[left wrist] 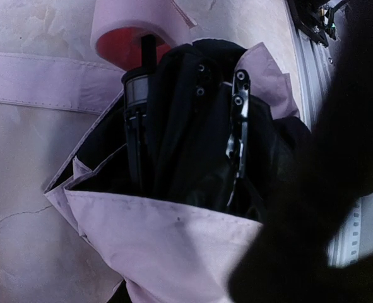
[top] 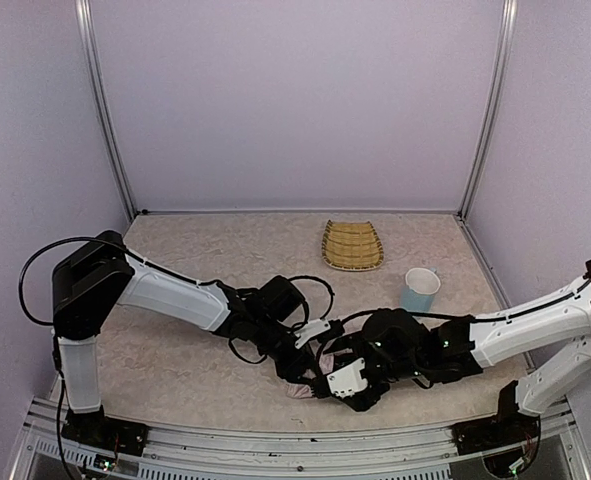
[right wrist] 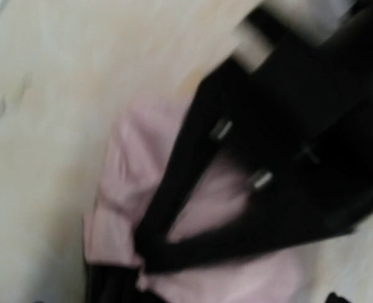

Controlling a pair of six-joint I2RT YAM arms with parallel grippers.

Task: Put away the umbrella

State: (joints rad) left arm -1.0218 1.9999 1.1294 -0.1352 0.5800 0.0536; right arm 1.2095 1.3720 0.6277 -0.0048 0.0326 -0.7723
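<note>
A: umbrella [left wrist: 173, 252] lies collapsed on table [top: 195, 260], near front edge, btw both arms. Light, floppy, fabric looks slick.
B: Take the stiff shaft [left wrist: 147, 57] or handle [left wrist: 132, 28], not cloth. Right end effector [top: 350, 382] is spread wide; left end effector [top: 310, 350] grip: can't tell.

The white-and-black left arm [top: 170, 295] rises from its base at the near left corner, folds at a high black shoulder and reaches low toward the centre. Its black left end effector [top: 310, 350] is angled downward. The white-and-black right arm [top: 535, 325] stretches in from the right side, stooped just as low, and brings the black-and-white right end effector [top: 347, 380] just beside its partner. The right's fingers [right wrist: 177, 189] stand wide apart in a blurred wrist view. The left's grip cannot be made out.
</note>
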